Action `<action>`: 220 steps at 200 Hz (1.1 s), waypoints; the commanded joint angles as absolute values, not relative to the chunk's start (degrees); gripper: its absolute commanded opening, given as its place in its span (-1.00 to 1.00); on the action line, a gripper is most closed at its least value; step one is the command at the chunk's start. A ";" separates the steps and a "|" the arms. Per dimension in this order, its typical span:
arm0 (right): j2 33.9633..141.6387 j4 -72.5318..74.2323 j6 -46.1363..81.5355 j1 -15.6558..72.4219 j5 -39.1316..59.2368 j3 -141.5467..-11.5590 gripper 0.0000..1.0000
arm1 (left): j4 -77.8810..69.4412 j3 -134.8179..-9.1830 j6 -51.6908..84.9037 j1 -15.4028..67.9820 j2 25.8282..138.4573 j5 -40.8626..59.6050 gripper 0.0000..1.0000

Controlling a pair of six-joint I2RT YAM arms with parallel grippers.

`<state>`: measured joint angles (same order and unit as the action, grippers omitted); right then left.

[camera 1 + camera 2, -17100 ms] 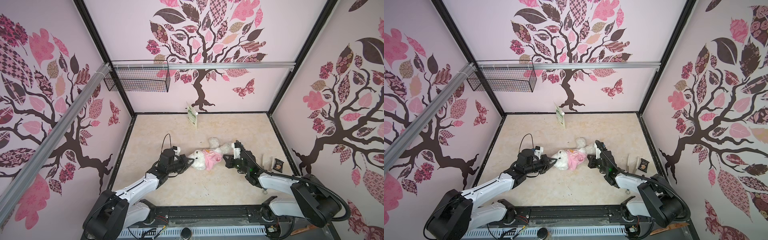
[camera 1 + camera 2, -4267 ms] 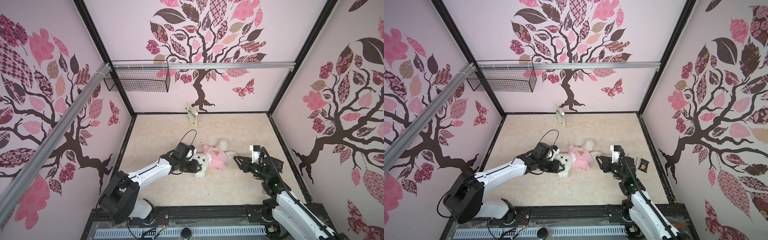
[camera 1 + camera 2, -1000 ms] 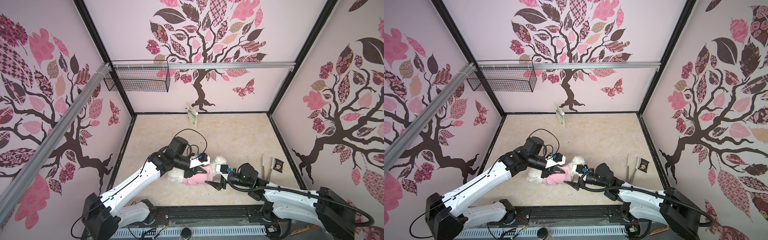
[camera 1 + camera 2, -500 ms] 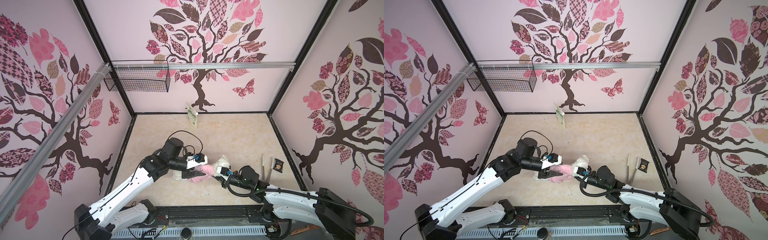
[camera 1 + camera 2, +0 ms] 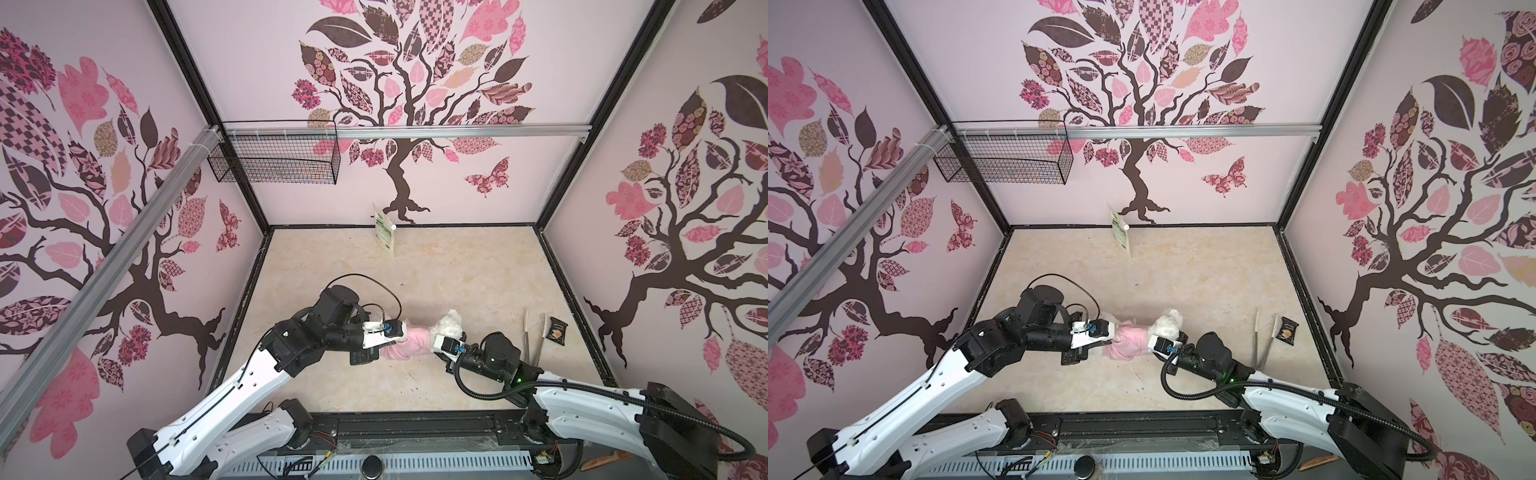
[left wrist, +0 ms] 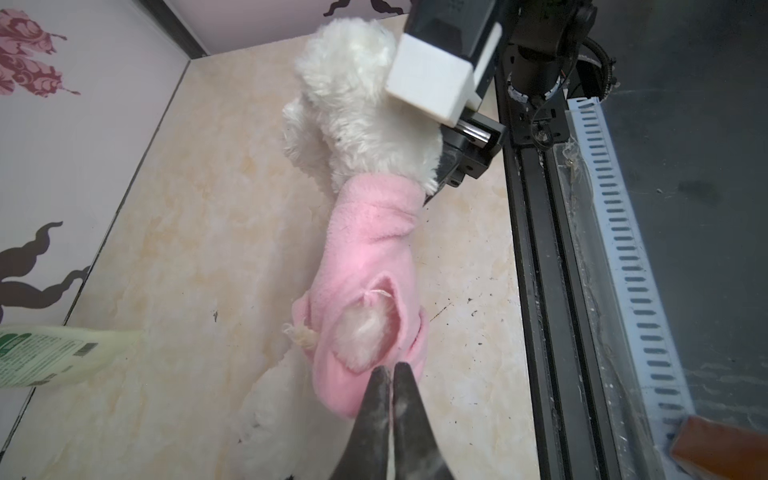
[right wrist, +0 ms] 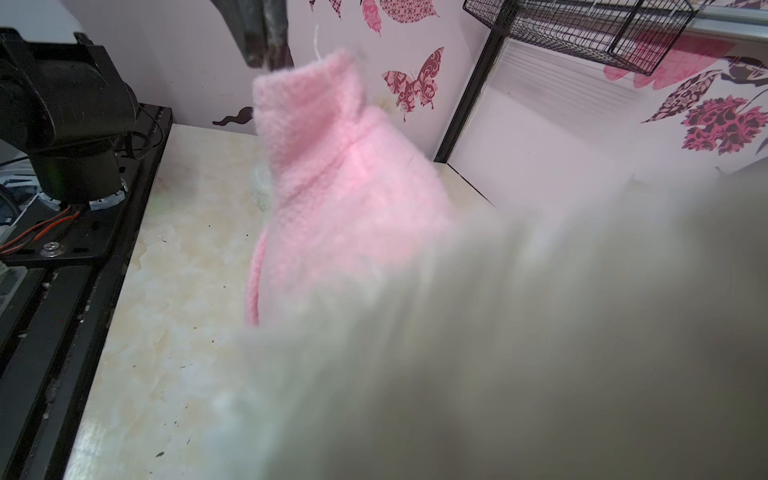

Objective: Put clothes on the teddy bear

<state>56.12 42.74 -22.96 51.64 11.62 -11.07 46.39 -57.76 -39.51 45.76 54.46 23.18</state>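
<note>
The teddy bear (image 5: 449,324) (image 5: 1169,322) (image 6: 357,104) is white and fluffy, stretched out lengthwise between my two grippers at the front middle of the floor. A pink top (image 5: 409,343) (image 5: 1131,343) (image 6: 370,257) (image 7: 340,166) covers its upper body, with a tuft of white fur showing through an opening. My left gripper (image 5: 400,337) (image 5: 1115,334) (image 6: 390,370) is shut on the edge of the pink top at the head end. My right gripper (image 5: 433,345) (image 5: 1152,344) presses into the bare white leg end. Blurred fur fills the right wrist view and hides its jaws.
A green-and-white bottle (image 5: 384,232) (image 6: 41,353) leans at the back wall. Two wooden sticks (image 5: 525,336) and a small dark packet (image 5: 557,330) lie at the right. A wire basket (image 5: 274,158) hangs at the back left. The black front rail (image 6: 536,291) runs close beside the bear.
The right gripper has moved in from the front and pressed into the bear's leg end. The left gripper opened briefly, then shut on the pink top. The bear now lies stretched between them.
</note>
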 commanded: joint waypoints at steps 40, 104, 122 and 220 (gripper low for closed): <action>54.44 44.12 -22.50 51.84 12.19 -12.31 -0.64 | 45.62 -63.08 -41.68 47.02 59.28 21.61 -0.87; 54.24 44.29 -22.13 51.78 12.39 -11.79 -0.64 | 46.21 -63.64 -41.36 46.98 61.28 18.90 -0.85; 54.10 44.30 -21.68 51.85 12.71 -11.95 -0.64 | 47.64 -63.64 -42.92 47.00 61.78 17.70 -0.83; 53.96 45.15 -19.73 51.77 13.97 -12.35 -0.64 | 42.14 -61.09 -41.75 47.05 63.18 20.89 -0.42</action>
<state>55.11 41.36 -20.84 51.64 12.40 -11.07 44.69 -61.41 -42.22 46.87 62.63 17.98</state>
